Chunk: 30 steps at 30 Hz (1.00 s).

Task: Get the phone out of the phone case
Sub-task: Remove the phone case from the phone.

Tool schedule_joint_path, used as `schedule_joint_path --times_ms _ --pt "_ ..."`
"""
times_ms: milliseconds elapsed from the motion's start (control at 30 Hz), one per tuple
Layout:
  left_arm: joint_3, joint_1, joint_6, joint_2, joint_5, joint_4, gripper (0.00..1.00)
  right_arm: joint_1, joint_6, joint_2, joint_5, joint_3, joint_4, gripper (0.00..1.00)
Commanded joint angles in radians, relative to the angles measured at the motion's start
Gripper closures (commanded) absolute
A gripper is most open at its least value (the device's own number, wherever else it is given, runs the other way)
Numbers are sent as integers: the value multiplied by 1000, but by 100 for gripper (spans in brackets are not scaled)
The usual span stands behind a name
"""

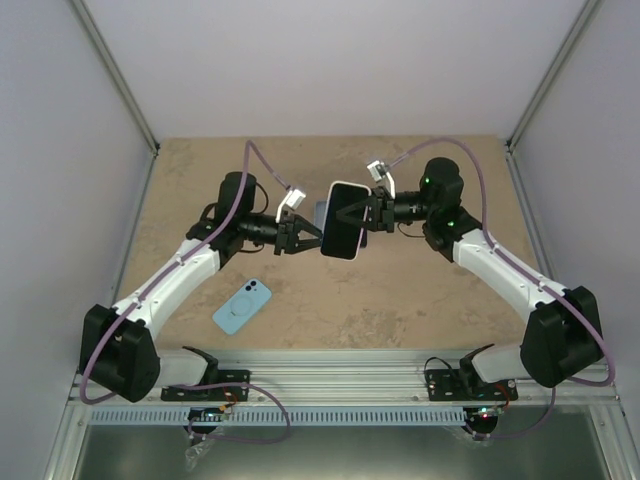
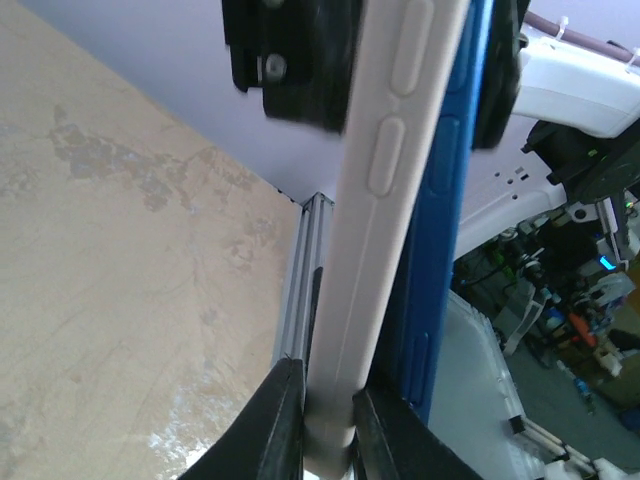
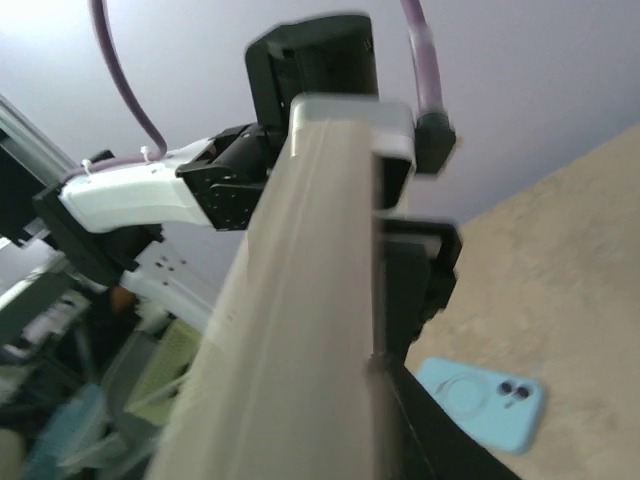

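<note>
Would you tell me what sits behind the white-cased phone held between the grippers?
A blue slab with side buttons lies against the white-cased phone; its faces are hidden.

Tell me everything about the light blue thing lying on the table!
The light blue thing is a flat, rounded rectangle, like a phone or case seen from its back: a pale ring in the middle, two dark camera circles in one corner. It lies flat and slanted on the tan table, beside the left arm; nothing else touches it.

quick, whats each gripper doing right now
Left gripper: closed on the edge of the cased phone.
Right gripper: partly open and opening, at the same cased phone, from the opposite side.
</note>
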<state>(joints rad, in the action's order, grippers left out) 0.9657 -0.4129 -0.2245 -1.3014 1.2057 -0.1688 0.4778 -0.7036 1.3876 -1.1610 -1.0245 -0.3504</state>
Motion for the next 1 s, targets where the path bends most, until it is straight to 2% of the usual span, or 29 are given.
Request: schedule_joint_path --times_ms 0,67,267,500,967 --pt "34 2 -72 6 -103 174 100 42 -13 6 -215 -6 40 68" --pt "33 3 -64 3 -102 174 100 26 -23 4 -210 -11 37 64" --pt "28 3 -72 -1 -101 161 100 -11 -44 -7 -200 -6 21 66" --pt "24 3 -39 -5 -135 116 100 -77 -73 -16 -191 -31 3 61" --pt "28 2 50 -10 -214 26 100 -131 -104 -19 -142 -49 -2 68"
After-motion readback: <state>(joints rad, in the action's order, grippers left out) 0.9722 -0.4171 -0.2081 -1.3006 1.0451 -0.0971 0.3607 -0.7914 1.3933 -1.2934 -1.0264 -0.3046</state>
